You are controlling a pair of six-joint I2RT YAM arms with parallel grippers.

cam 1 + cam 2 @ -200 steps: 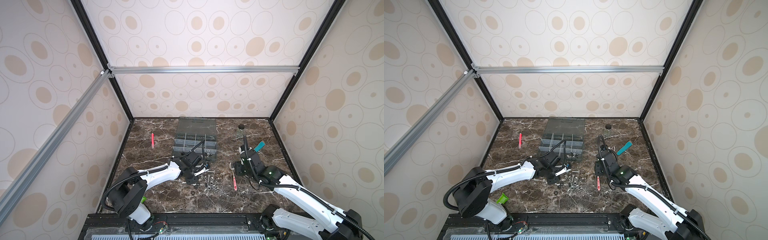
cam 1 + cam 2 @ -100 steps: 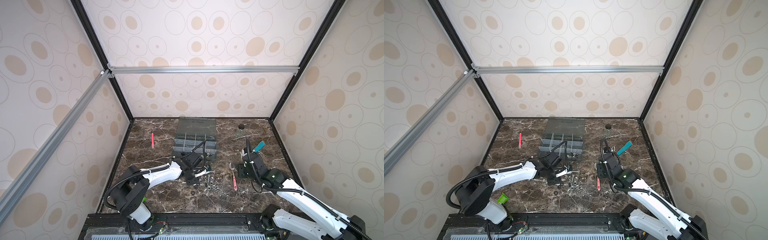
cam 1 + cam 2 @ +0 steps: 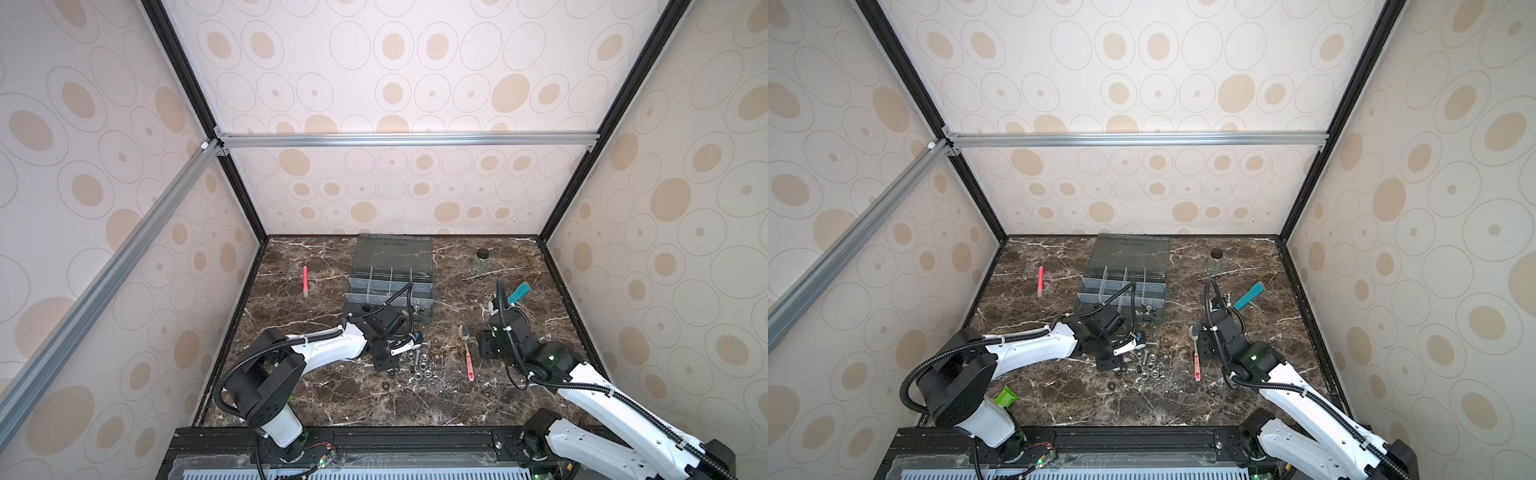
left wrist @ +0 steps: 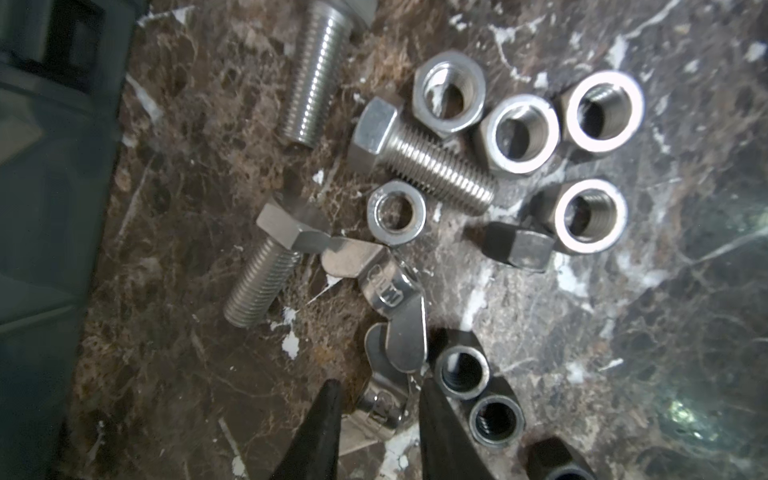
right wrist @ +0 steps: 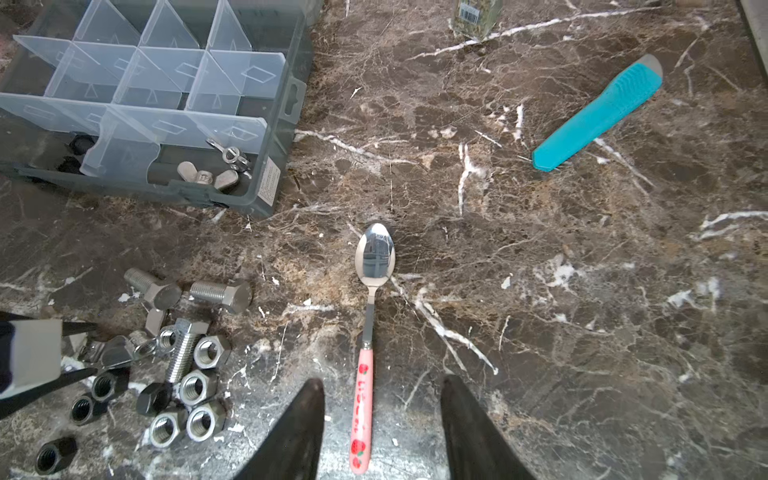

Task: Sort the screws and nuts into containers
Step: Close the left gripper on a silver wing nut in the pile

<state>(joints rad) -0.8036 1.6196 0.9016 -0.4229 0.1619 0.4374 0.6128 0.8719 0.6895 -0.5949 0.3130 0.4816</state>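
My left gripper (image 4: 376,390) straddles a silver wing nut (image 4: 380,409) beside the grey organizer box (image 4: 50,187), jaws apart, ready to pinch.

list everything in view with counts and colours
organizer box: one, grey, back centre
boxed wing nuts: two, silver, front right compartment
screws: three, silver, loose before box
hex nuts: five silver, four black, among screws
loose wing nuts: two, silver, among screws
spoon: one, pink handle, right of screws
teal tool: one, back right
jar: one, black cap, back right
stick: one, red, back left
green object: one, front left
left gripper: open around a wing nut
right gripper: open, by spoon handle
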